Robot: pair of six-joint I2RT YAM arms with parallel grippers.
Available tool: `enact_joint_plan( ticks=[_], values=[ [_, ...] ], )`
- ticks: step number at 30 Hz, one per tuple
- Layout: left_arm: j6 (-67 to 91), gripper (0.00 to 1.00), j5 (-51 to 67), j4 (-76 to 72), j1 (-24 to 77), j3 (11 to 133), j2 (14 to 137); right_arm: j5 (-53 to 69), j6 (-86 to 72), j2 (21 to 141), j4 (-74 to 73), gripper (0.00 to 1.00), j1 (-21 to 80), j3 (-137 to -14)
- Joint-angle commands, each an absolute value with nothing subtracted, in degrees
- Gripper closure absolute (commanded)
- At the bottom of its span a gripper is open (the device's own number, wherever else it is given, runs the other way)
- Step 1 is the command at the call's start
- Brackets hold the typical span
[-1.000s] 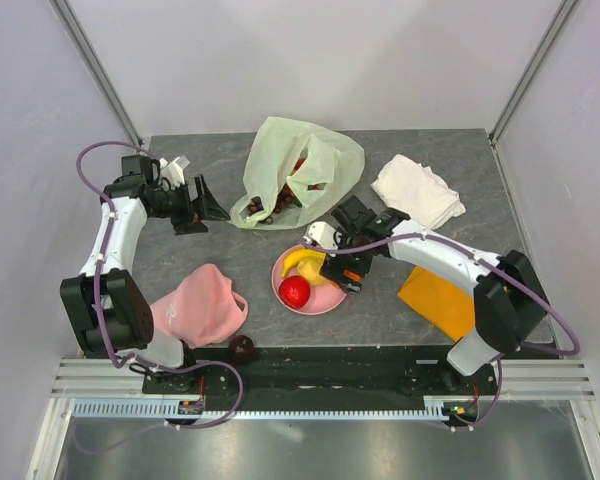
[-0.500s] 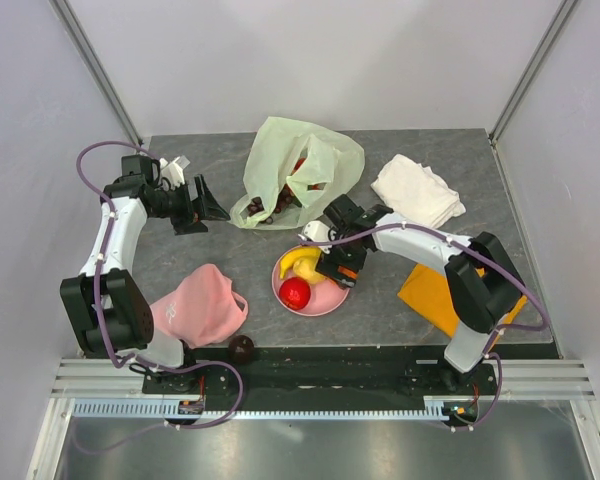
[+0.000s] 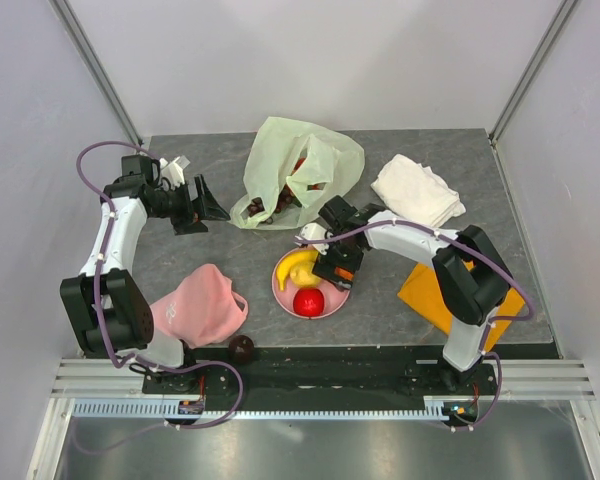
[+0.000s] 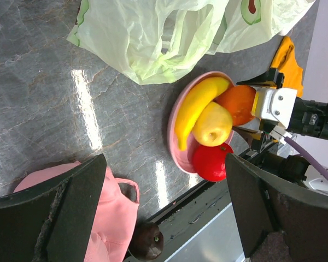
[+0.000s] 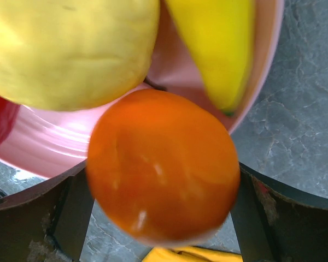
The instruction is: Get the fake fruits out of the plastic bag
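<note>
The plastic bag lies crumpled at the back middle, with dark and red fruits showing through its mouth. It also shows in the left wrist view. A pink plate in front of it holds a banana, a red apple and a yellow fruit. My right gripper is open around an orange over the plate's right rim. My left gripper is open and empty, left of the bag. A dark plum lies at the table's front edge.
A pink cloth bag lies at the front left. A white folded cloth is at the back right and an orange cloth at the front right, partly under my right arm. Walls close in on three sides.
My right gripper has moved down at the plate's rim, with the orange between its open fingers. The red apple has shifted toward the plate's near edge. The left arm has not moved.
</note>
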State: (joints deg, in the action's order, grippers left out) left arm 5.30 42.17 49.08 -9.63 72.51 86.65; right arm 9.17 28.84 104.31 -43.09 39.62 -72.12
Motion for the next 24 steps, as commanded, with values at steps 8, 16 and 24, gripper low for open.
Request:
enact_joint_plan(
  ticks=[8,16,24],
  values=[
    [3.9,0.04,43.3,47.7,-9.8,73.9,87.5,9.5,27.6,98.4,-53.3,0.02,39.7,-79.7],
    [3.8,0.04,43.7,47.7,-9.8,74.7,88.1,17.8,28.1,87.5,-53.7,0.02,39.8,-82.7],
    [3.3,0.04,38.1,48.9,-9.9,77.3,85.4,33.3,27.2,94.5,-42.0,0.02,48.8,-90.5]
  ],
)
